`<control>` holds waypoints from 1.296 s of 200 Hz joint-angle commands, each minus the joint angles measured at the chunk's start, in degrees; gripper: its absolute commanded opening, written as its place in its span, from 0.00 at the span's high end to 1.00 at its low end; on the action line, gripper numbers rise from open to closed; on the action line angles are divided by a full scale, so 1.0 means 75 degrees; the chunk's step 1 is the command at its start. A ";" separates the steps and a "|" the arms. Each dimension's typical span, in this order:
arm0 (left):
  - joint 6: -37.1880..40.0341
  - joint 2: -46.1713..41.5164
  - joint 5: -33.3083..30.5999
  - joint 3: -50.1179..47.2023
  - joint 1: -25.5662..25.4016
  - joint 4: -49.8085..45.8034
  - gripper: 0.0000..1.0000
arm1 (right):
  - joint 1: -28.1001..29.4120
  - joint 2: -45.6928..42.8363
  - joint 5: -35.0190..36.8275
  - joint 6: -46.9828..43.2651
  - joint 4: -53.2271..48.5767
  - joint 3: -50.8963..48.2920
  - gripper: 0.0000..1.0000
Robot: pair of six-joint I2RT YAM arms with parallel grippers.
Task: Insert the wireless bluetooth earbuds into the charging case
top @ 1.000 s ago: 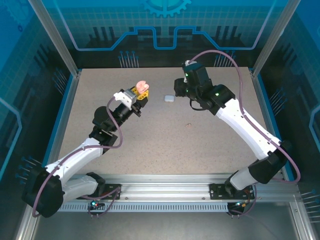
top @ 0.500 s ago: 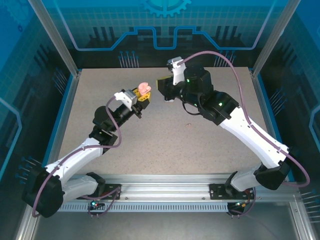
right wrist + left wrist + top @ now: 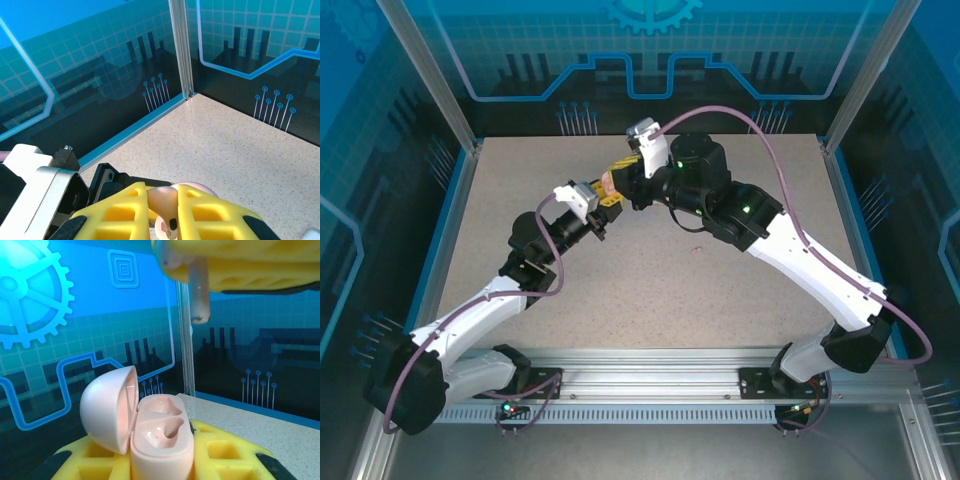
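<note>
While the left hand clamps the open charging case, both sockets empty, the right hand pinches a pinkish earbud at the frame's top, nothing seated yet.

A speckled beige counter fills the middle of the top view, boxed in by translucent blue panels. The back wall carries a fine grid, bright blue circuit-style lines and rows of short pin marks, with a gear motif cut off at the upper centre. Two slanting aluminium posts rise from the far corners at upper left and upper right. The side walls are darker, printed with the same line pattern. In the right wrist view, a pale metal sill runs along the foot of the panels. A slotted aluminium rail crosses the bottom of the frame. The light is even and bluish; in the left wrist view, the same gear print glows cyan at upper left.
</note>
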 commanded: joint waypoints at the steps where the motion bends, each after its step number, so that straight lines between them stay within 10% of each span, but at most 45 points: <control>1: -0.0176 -0.0118 0.0174 0.0201 -0.0079 0.0129 1.00 | 0.0148 0.0146 -0.0241 -0.0173 0.0020 0.0265 0.84; 259: -0.0081 -0.0190 0.0211 0.0272 -0.0106 0.0038 1.00 | -0.0090 -0.0174 0.0098 -0.0199 0.0193 -0.0751 0.87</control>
